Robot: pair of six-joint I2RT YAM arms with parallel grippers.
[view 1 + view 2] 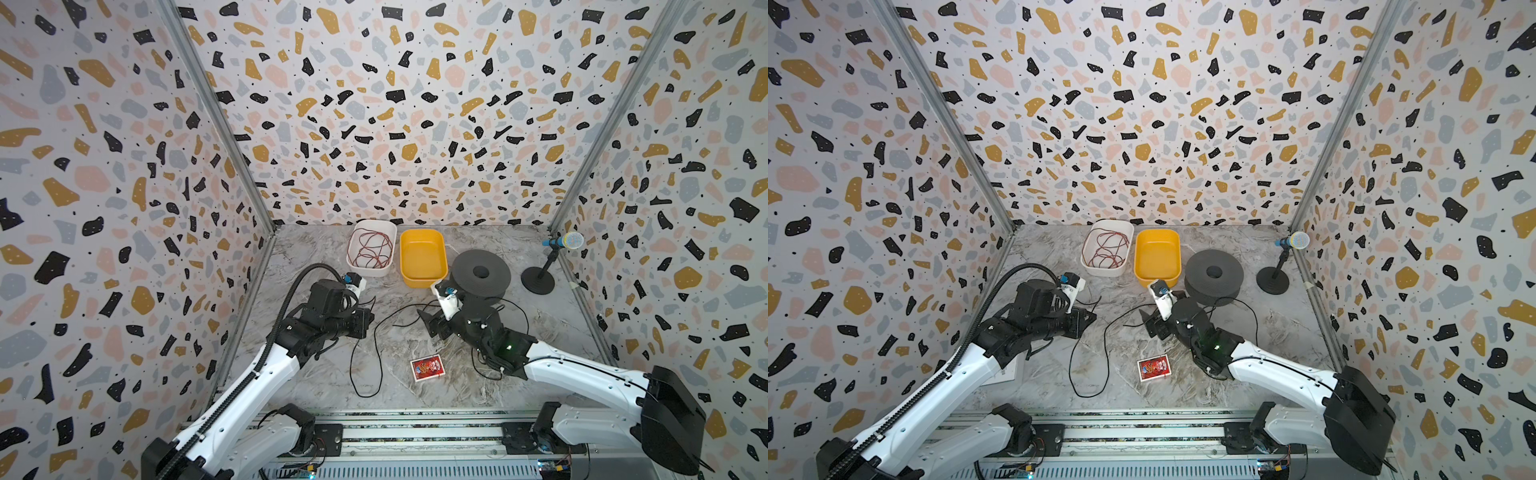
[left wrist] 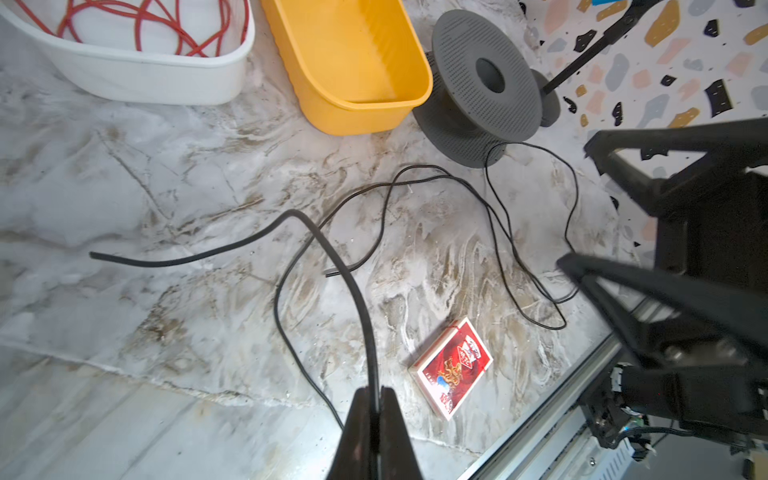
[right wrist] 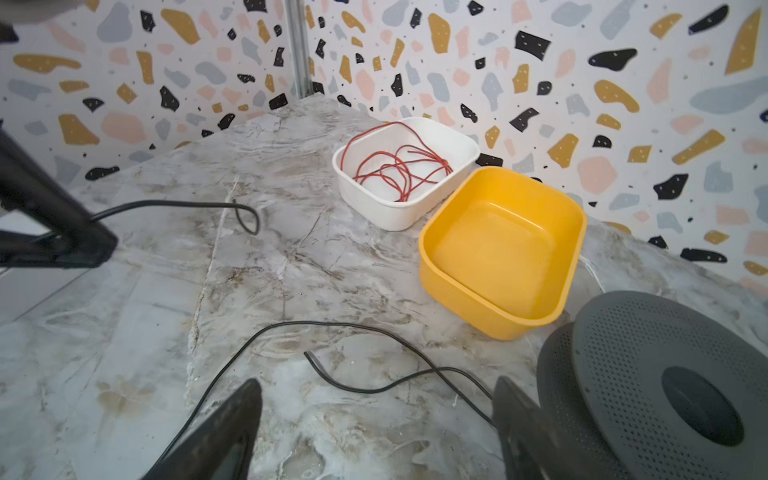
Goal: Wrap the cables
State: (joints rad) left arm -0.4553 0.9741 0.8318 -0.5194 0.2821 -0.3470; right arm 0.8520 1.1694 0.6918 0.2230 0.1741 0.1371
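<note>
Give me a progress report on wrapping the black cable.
Done: nothing visibly wrapped. The black cable sprawls in loose loops on the table by the grey spool.
In hand: the left end effector is shut on the cable; the right end effector is open and holds nothing.
Left: gathering every loop into a coil.

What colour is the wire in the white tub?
Red: the wire shows best in the right wrist view.
</note>
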